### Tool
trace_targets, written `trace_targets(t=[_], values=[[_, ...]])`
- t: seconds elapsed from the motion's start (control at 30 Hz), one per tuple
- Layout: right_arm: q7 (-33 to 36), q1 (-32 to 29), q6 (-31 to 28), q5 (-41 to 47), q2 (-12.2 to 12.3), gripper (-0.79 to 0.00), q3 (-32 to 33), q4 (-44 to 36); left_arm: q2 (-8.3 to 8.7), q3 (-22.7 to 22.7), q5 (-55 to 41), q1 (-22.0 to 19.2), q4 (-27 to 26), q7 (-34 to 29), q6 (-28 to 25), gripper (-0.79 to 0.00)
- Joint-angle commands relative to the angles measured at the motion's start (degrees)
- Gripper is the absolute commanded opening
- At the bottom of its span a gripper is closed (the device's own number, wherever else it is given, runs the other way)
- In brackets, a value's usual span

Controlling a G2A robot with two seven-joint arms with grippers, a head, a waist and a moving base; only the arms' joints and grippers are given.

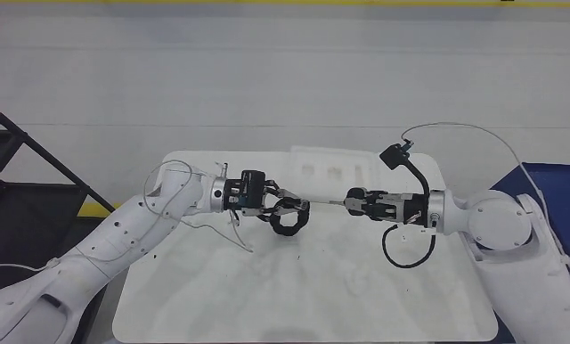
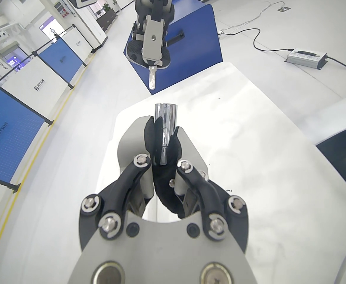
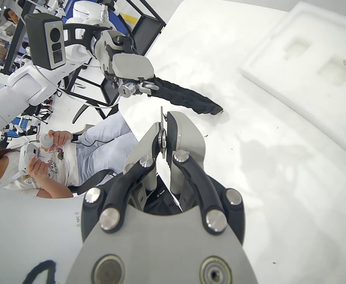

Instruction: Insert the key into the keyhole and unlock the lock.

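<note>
Chrome lock (image 2: 165,113), black cable (image 3: 190,98) trailing, clamped in closed left gripper (image 2: 161,128) above table (image 1: 312,282). Key (image 2: 152,78) pinched in closed right gripper (image 3: 165,125), tip aimed at keyhole (image 3: 125,90), apparently just short of it.

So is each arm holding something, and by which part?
Yes. The left end effector grips the lock by its shiny cylinder; the right end effector pinches the key by its head.
</note>
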Motion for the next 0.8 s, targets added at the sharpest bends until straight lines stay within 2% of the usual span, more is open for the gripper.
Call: trace_targets(t=[0.0,0.43,0.5,0.63,0.77], values=[[0.0,0.0,-0.2,0.0,0.0,-0.785,0.0,0.0,-0.76,0.6,0.4,-0.2,0.9,0.9,1.0,-0.785],[0.0,0.0,-0.2,0.0,0.0,-0.785,0.0,0.0,-0.76,0.6,0.4,-0.2,0.9,0.9,1.0,-0.785],[-1.5,-0.6,-0.1,-0.8,0.1,-0.785,0.1,-0.8,-0.75,0.3,-2.0,1.3,1.7,0.0,0.7,-0.785],[-0.2,-2.0,0.7,-6.2,0.6,-0.785,0.4,-6.6,-0.88,-0.9,-4.7,2.5,2.3,-1.9,-0.2,-0.785],[0.4,-3.2,4.5,-13.3,0.9,-0.785,-0.5,-11.7,-1.53,-1.0,-3.4,2.5,1.6,-2.6,0.2,-0.785]])
